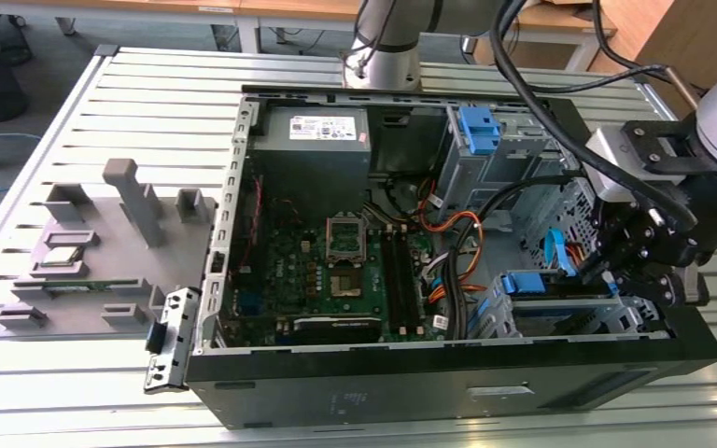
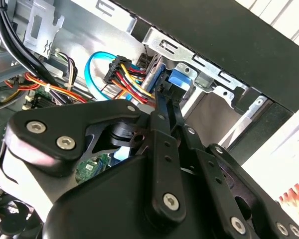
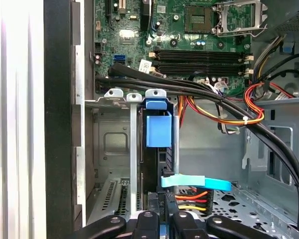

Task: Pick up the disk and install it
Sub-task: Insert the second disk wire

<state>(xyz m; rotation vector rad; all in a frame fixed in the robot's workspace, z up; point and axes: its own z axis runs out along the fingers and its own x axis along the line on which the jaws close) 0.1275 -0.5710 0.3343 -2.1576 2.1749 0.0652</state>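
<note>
Disk position: the disk [image 3: 158, 149] is sitting edge-on in the drive cage [image 3: 134, 99] at the open computer case [image 1: 458, 373] corner, directly ahead of the gripper [image 3: 162, 221].
Long axis: running in line with the fingers.
Gripper: shut, at the disk's near end.
Look: dark slab wearing blue bracket rails.

Blue-railed disk [image 3: 158, 130], black case [image 1: 458, 373], green motherboard [image 1: 333, 271]

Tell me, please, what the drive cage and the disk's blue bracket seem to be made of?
Drive cage: likely bare sheet metal, dull grey with stamped holes and folded tabs. The disk's blue bracket: probably moulded plastic, a uniform matte blue. The gripper sits right at the disk.
</note>
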